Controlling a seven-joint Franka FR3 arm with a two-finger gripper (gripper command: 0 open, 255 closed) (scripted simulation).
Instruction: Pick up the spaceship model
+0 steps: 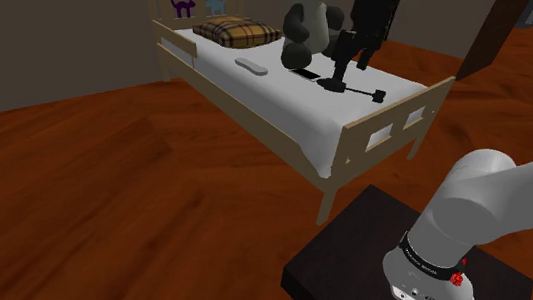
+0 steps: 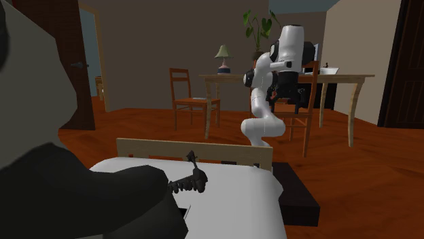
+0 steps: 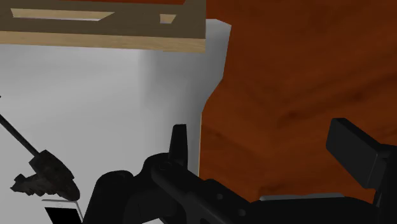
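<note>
Black fingers stand apart, empty; spindly dark spaceship model lies on smooth white mattress

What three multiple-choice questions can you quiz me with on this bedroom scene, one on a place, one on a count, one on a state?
1. Where does the spaceship model lie?
A. floor
B. the bed's white mattress
C. dining table

2. How many cat shapes are on the headboard?
A. two
B. one
C. four

3. The pincer is:
A. shut on the teddy
B. shut on the model
C. open

Answers:
1. B, the dark model rests on the mattress.
2. A, one purple cat and one blue.
3. C, its fingers stand apart, with the model outside them.
</note>
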